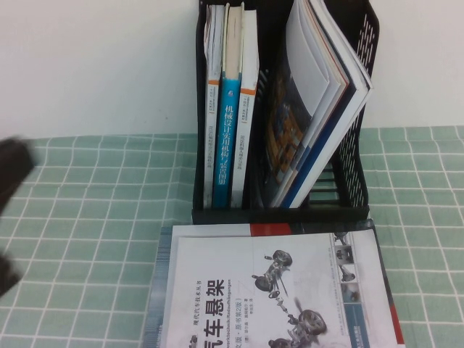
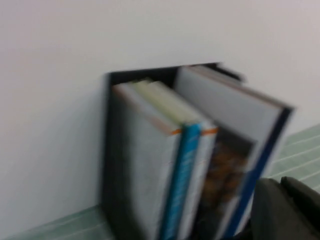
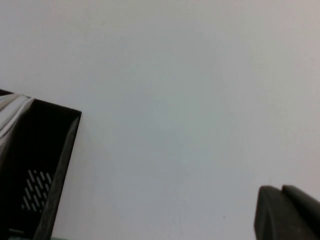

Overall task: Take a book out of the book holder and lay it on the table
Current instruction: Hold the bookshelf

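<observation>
The black book holder (image 1: 354,163) stands upright at the back of the table (image 1: 94,217). A large thin book (image 1: 330,94) with white and dark-blue edges leans in its right compartment, its cover mostly hidden. My left gripper (image 1: 14,168) is a dark blur at the far left, well clear of the holder. In the left wrist view, the left gripper (image 2: 280,181) is shut and empty, facing the holder (image 2: 109,150) and the leaning book (image 2: 235,110). My right gripper (image 3: 281,189) is shut and empty, facing the white wall beside the holder (image 3: 50,150). It is outside the high view.
Three upright books fill the holder's left compartment, a blue-spined one (image 1: 228,138) in the middle. A white book with a grey car-suspension drawing (image 1: 275,290) lies flat in front of the holder. A white wall (image 1: 94,65) rises behind.
</observation>
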You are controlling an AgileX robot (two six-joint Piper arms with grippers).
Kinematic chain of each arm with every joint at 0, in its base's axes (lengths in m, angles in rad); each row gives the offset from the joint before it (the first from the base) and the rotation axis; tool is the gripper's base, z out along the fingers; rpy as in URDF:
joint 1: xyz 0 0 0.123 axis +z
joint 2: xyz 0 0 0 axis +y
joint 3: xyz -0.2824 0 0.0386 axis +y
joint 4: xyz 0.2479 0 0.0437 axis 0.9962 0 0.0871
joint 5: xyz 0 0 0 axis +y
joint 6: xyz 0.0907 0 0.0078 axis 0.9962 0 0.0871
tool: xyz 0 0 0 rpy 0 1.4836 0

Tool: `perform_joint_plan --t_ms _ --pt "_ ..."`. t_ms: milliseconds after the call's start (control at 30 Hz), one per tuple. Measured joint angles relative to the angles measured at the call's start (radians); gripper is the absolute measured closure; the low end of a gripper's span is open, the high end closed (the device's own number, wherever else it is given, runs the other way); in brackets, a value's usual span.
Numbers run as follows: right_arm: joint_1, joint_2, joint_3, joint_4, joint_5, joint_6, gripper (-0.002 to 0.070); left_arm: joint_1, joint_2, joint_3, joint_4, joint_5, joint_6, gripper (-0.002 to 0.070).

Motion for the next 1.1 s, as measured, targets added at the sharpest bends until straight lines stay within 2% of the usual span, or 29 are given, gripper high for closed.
perform_joint_plan --t_ms 167,267,433,567,667,767,833,1100 --pt "0.000 0.117 0.019 -0.016 -0.202 0.043 0.0680 -0.051 0.239 -0.094 -0.574 0.026 0.482 0.0676" --pt "0.000 0.171 0.021 -0.148 -0.290 0.198 0.0680 -0.151 0.338 -0.162 -0.705 -0.054 0.633 0.0676" --pt "0.000 0.275 0.021 -0.610 -0.504 0.603 0.0680 -0.442 0.488 -0.275 -0.676 -0.344 0.689 0.0676" --pt "0.000 0.372 0.021 -0.855 -0.663 0.792 0.0680 -0.665 0.647 -0.357 -0.737 -0.642 0.720 0.0676" --pt "0.000 0.441 0.021 -0.993 -0.704 0.877 0.0680 -0.768 0.764 -0.427 -0.785 -0.767 0.785 0.0676" --pt "0.000 0.502 0.022 -1.055 -0.751 0.918 0.0680 -0.847 0.854 -0.470 -0.801 -0.743 0.744 0.0676" --pt "0.000 0.538 0.022 -1.069 -0.797 0.927 0.0680 -0.871 0.902 -0.491 -0.803 -0.697 0.690 0.0676" --pt "0.000 0.614 0.022 -1.087 -0.823 0.892 0.0680 -0.869 1.066 -0.618 -0.805 -0.695 0.578 0.0676"
